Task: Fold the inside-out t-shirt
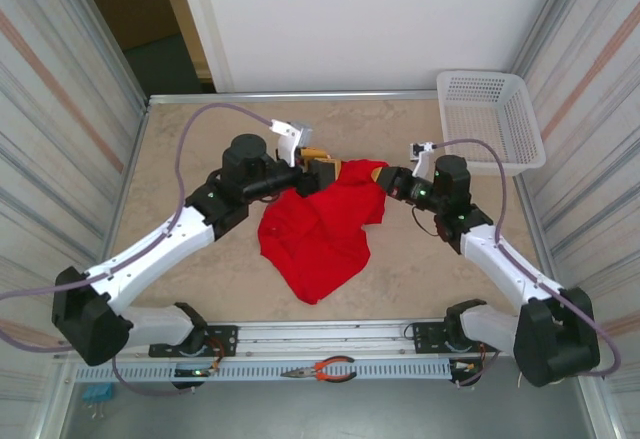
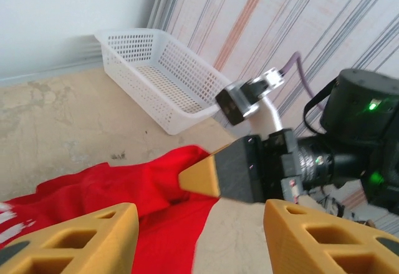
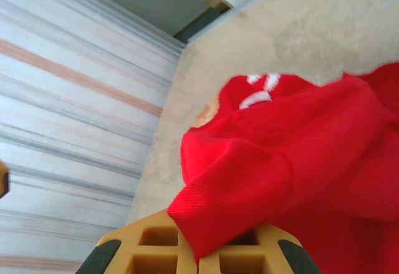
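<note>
The inside-out t-shirt (image 1: 320, 234) is bright red and lies crumpled in the middle of the table, its far edge lifted between the two grippers. My right gripper (image 1: 386, 181) is shut on a fold of the t-shirt (image 3: 293, 161) at its far right corner; the cloth is pinched between the right gripper (image 3: 209, 264) pads. In the left wrist view the right gripper (image 2: 202, 177) tip bites the edge of the t-shirt (image 2: 118, 190). My left gripper (image 1: 322, 171) hovers open just above the shirt's far edge. The left gripper (image 2: 198, 243) holds nothing; its fingers (image 2: 75, 239) stand well apart.
A white mesh basket (image 1: 490, 119) stands at the far right corner, also seen from the left wrist as the basket (image 2: 168, 80). Orange-handled pliers (image 1: 325, 369) lie on the rail between the arm bases. Striped walls close in both sides. Bare tabletop (image 1: 200, 139) surrounds the shirt.
</note>
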`<state>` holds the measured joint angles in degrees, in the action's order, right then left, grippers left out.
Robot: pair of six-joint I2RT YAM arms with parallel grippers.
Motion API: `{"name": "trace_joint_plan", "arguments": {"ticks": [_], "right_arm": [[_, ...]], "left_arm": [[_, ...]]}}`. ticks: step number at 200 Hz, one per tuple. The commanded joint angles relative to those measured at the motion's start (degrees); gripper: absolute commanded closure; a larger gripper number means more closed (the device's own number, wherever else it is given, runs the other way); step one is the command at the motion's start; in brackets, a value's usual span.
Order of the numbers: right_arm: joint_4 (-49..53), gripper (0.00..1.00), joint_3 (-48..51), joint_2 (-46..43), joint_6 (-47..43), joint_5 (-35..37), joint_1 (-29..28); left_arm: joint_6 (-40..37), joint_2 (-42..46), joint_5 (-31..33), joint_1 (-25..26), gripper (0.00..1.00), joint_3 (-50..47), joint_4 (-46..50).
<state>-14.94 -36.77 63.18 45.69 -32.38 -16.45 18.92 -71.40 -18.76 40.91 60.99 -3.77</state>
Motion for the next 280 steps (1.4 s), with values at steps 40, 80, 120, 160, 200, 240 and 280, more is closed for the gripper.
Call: {"name": "trace_joint_plan", "arguments": {"ticks": [40, 80, 120, 160, 200, 240, 280], "right_arm": [[1.9, 1.0, -4.2, -2.1, -6.5, -7.4, 0.5], [2.0, 1.0, -4.0, -3.0, -5.6, -7.1, -0.1], [2.1, 1.0, -3.8, -3.1, -5.3, -6.6, -0.8], [2.7, 1.0, -2.9, -3.8, -5.7, -6.4, 0.7], [3.2, 1.0, -0.8, -4.5, -5.5, -6.7, 4.7], [4.0, 0.57, -1.4, 4.7, -7.6, 0.8, 5.0], [2.9, 0.64, -6.8, 13.3, -3.2, 3.1, 4.0]], "left_arm": [[-5.9, -6.7, 2.4, 0.8, 0.41, 3.3, 6.5], [-7.7, -13.7, 1.7, 1.5, 0.39, 7.1, 6.1], [-7.9, -20.3, 0.5, 1.7, 0.39, 11.3, 5.3], [-8.7, -29.2, -3.0, 1.1, 0.9, 20.6, 9.2], [-4.2, -26.6, -9.4, -2.0, 1.0, 22.5, 9.7], [9.7, -21.0, -21.2, -7.1, 1.0, 26.3, 7.3], [21.2, -19.9, -24.1, -7.3, 1.0, 27.8, 4.9]]}}
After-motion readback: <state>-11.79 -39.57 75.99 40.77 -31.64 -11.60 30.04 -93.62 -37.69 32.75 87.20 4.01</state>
